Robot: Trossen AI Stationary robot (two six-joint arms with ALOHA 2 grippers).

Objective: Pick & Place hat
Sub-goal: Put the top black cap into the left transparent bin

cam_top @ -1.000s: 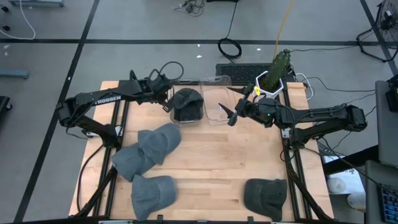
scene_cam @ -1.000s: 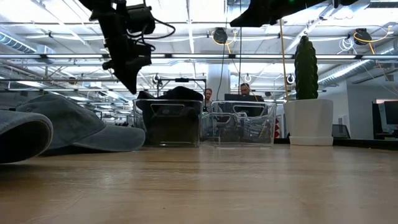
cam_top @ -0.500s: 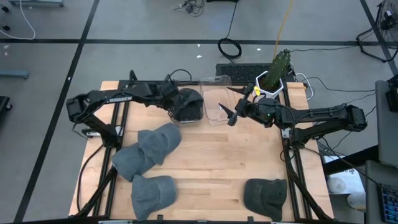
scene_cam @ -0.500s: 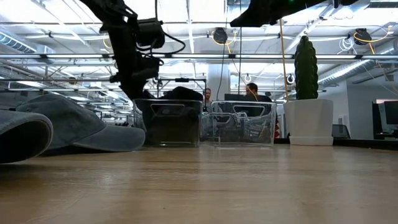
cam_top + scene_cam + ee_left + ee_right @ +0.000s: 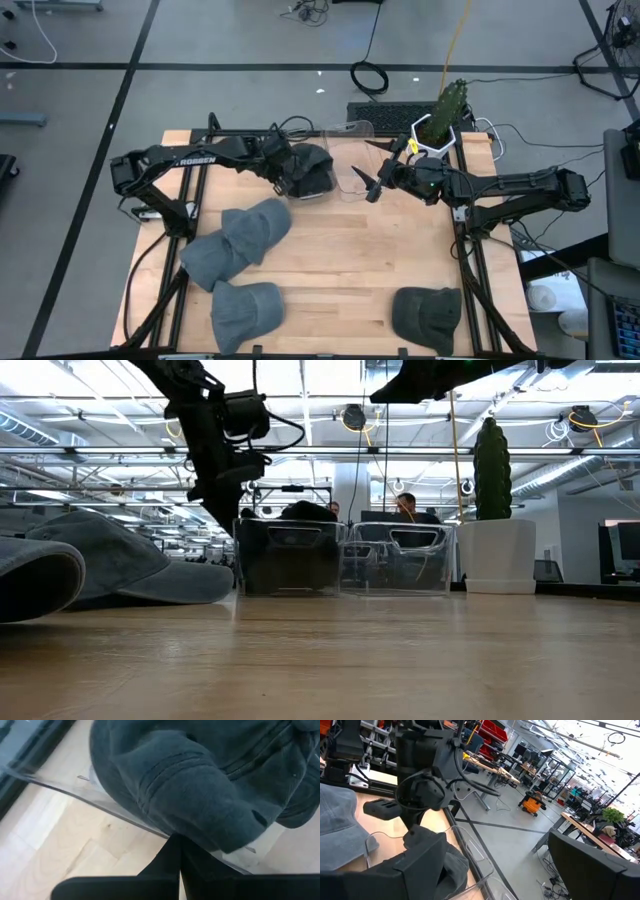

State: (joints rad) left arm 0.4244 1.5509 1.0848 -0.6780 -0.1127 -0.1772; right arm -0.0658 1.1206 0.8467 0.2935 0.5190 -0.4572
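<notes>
Since a second ago the left gripper (image 5: 287, 172) has swung in from beside the bin and now pushes against the clear plastic bin (image 5: 312, 186) holding a dark hat (image 5: 310, 165); that bin has slid toward the second, empty clear bin (image 5: 350, 168), and in the low view the two bins now stand touching where a gap showed before. The left gripper's fingers (image 5: 172, 865) are pressed together with nothing between them, their tip set against the bin's clear wall just below the hat's folded fabric, which reads as a nudge to straighten or seat the bin, not a grasp.

The right gripper (image 5: 375, 180) hangs on the far side of the empty bin from the hat, its fingers spread wide and holding nothing; it looks to be waiting its turn, poised above the counter (image 5: 350, 260).

Relative to the hat-filled bin, more hats lie nearer the camera side of the counter: two overlapping grey caps (image 5: 235, 240) just below it, another grey cap (image 5: 245, 310) further on, and a darker cap (image 5: 425, 312) well apart toward the right arm's side. A potted cactus (image 5: 445, 110) stands beyond the empty bin. One hat is placed; the rest are my guess for what remains
</notes>
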